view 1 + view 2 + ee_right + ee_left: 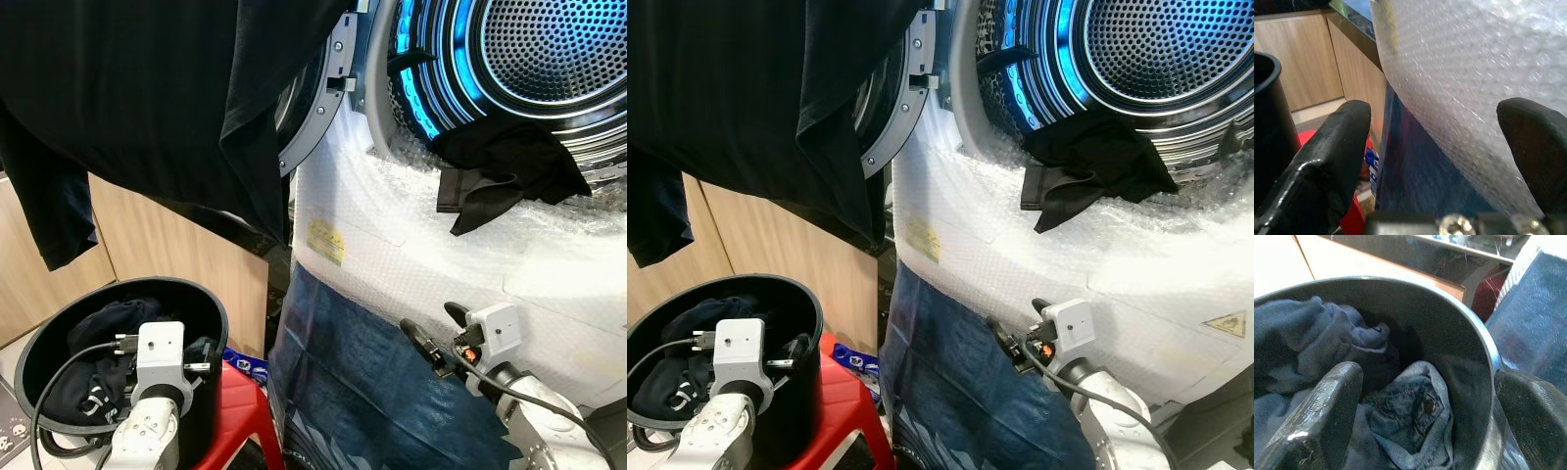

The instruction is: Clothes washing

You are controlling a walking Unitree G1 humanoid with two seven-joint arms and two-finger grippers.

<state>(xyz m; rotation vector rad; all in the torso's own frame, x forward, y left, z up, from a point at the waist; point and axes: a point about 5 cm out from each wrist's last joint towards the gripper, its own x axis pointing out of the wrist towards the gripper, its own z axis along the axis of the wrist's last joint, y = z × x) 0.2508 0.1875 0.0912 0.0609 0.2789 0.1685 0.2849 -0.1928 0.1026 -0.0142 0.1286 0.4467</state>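
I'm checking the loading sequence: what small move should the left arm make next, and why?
Probably lower the left tool into the black bucket onto the jeans. Its fingers are open just above the clothes, the washer drum stands open, and only one dark garment lies at its mouth.

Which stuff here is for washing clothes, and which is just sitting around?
For the washing:
washer drum
black garment hanging over the drum's rim
black bucket of clothes
jeans inside it
left gripper, open over the bucket

Just around:
red stool
wooden cabinet
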